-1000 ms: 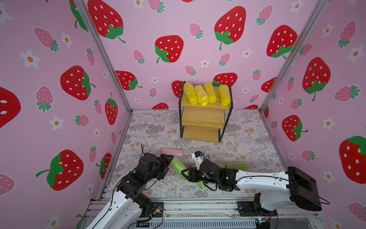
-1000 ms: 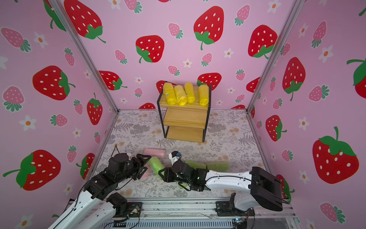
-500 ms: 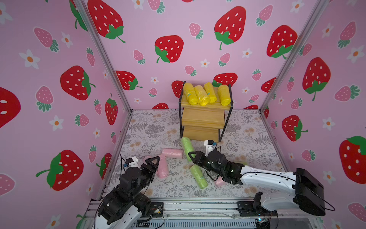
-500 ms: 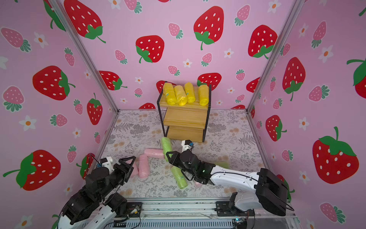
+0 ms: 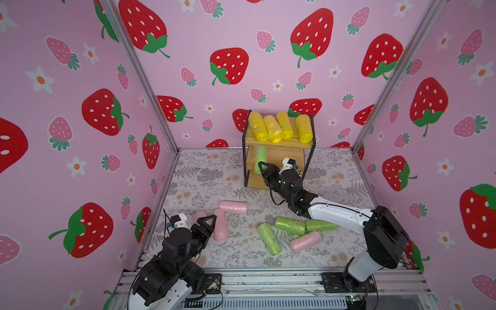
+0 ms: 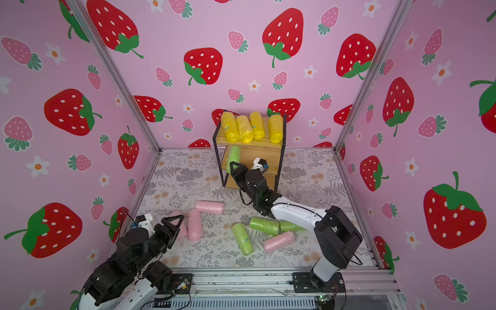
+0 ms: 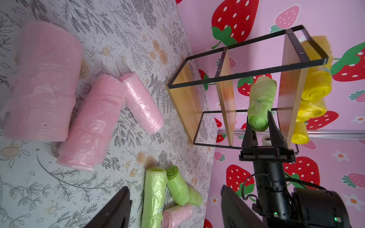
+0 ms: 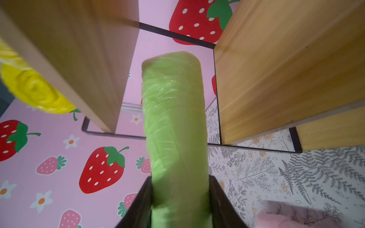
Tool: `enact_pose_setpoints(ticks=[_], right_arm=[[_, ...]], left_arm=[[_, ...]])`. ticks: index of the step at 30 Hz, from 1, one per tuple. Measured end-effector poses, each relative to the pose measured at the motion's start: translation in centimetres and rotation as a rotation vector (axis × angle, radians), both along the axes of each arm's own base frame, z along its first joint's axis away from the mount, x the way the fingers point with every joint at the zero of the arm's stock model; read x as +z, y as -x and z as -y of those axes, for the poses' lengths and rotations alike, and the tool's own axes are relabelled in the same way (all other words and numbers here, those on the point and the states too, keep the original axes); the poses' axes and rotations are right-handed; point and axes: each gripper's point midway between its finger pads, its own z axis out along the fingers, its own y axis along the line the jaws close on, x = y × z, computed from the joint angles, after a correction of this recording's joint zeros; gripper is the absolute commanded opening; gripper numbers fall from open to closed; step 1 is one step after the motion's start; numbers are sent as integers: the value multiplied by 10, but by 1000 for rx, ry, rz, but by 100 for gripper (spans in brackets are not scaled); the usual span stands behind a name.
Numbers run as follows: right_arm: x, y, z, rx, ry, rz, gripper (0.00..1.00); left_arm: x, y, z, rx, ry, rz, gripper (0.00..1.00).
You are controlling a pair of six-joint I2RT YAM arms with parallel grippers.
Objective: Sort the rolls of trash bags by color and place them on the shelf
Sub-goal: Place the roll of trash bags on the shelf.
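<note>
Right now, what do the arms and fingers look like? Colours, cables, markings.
Black joint housings and white link shells on the left arm and right arm. The left gripper and right gripper are black, with hollow triangular fingers. Each wrist carries a white, blue-tipped camera mount. Black cables run outside.

Strawberry-print pink walls point(image 5: 241, 32); floral floor point(image 5: 204, 174), seemingly cloth.

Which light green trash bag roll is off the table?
The light green plastic roll in the right gripper at the wooden shelf's middle tier; three others lie on the table.
</note>
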Motion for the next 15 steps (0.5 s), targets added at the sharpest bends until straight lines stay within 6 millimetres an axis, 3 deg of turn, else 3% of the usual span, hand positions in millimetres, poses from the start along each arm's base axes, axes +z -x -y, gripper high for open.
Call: enact_pose_setpoints(ticks=[4, 9, 15], right_arm=[[-11, -29, -6, -20, -12, -30, 0], [-6, -64, -5, -35, -39, -38, 0], [-14, -92, 4, -61, -34, -79, 24]], left_arm=[[-2, 3, -1, -11, -21, 1, 75], [-8, 5, -3, -22, -54, -14, 76], [-15, 3, -1, -34, -83, -43, 77]])
